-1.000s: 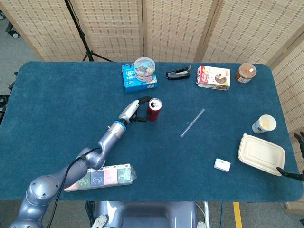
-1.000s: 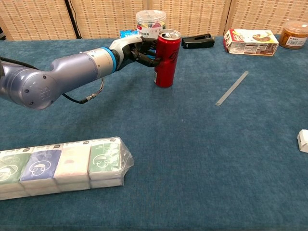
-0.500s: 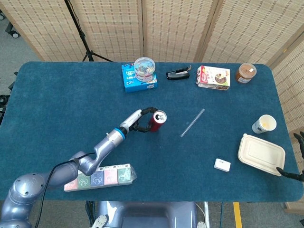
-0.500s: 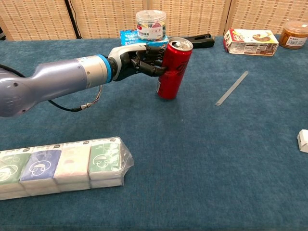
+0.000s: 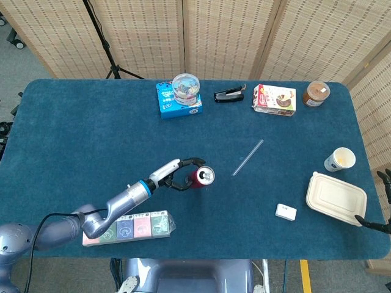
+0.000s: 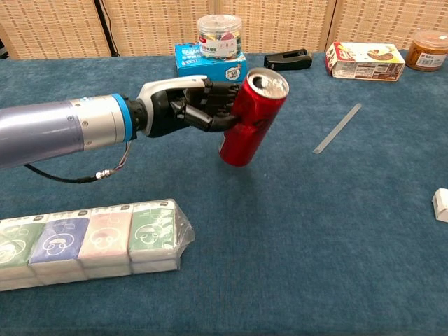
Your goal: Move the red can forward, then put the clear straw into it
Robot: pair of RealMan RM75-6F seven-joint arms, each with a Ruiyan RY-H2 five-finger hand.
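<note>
The left hand point(image 6: 183, 106) has its fingers wrapped around the red can point(image 6: 251, 117), holding it tilted with its open top leaning right, above the blue table point(image 6: 294, 231). Further right, the clear straw point(image 6: 337, 129) lies flat on the cloth, well apart from the can.

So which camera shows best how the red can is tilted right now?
The chest view: the red aluminium can appears side-on, leaning right in the left robot hand. The head view looks down on its open top, so the lean is hard to read.
</note>
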